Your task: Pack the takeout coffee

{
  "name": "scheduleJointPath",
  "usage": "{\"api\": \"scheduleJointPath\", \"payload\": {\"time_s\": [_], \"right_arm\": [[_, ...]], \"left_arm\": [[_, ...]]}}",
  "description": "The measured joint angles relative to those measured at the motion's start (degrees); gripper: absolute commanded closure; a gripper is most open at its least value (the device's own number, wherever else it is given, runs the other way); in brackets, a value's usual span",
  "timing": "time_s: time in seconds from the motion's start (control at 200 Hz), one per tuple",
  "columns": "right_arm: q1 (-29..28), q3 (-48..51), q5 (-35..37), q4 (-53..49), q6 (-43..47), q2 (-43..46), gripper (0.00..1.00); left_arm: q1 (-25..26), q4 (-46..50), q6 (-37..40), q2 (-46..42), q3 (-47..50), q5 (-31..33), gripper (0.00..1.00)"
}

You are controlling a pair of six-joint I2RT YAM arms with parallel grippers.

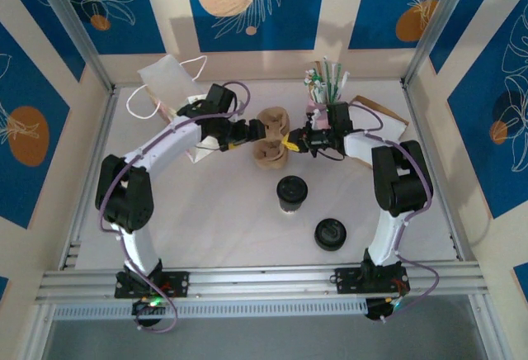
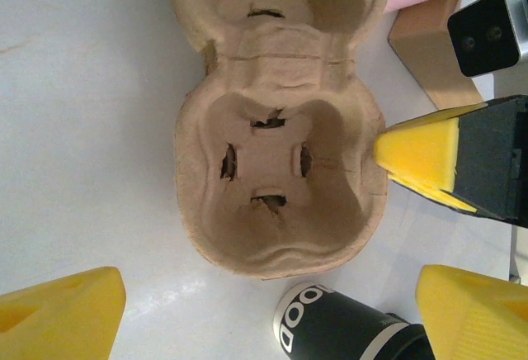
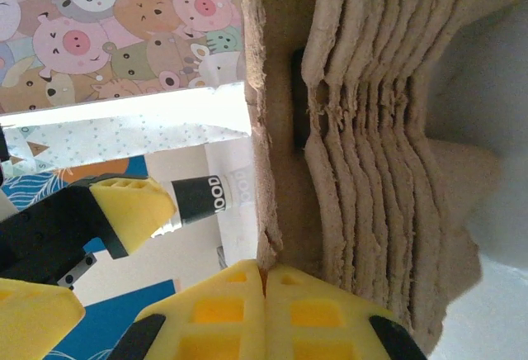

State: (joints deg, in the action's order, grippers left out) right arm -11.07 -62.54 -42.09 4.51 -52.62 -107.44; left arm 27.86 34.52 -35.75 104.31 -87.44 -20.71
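Note:
The takeout coffee (image 1: 291,192), a dark-banded cup with a black lid, stands upright on the table in front of the brown pulp cup carrier (image 1: 271,139). In the left wrist view the cup (image 2: 338,327) sits just below the carrier (image 2: 280,187). My left gripper (image 1: 252,131) hovers open over the carrier's near cell, its fingers (image 2: 62,310) wide apart and holding nothing. My right gripper (image 3: 266,281) is shut on the rim of the top carrier (image 3: 272,129), beside a stack of carriers (image 3: 371,129). Its yellow fingertip (image 2: 421,153) meets the carrier's right edge.
A pink cup of straws (image 1: 323,87) stands behind the right gripper. A white paper bag (image 1: 169,87) lies at the back left. A black round lid (image 1: 330,234) rests at the front right. A brown box lies at the back right.

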Motion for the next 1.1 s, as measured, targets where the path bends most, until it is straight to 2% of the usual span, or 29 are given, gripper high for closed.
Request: {"api": "scheduleJointPath", "payload": {"time_s": [0.67, 1.1], "right_arm": [[2.40, 5.92, -8.87, 20.39, -10.78, -0.13, 1.00], [2.58, 6.21, -10.62, 23.69, -13.73, -0.13, 1.00]], "left_arm": [[0.00, -4.61, -2.12, 0.11, 1.70, -2.97, 0.09], [-1.95, -6.88, -3.85, 0.11, 4.31, -4.90, 0.09]]}}
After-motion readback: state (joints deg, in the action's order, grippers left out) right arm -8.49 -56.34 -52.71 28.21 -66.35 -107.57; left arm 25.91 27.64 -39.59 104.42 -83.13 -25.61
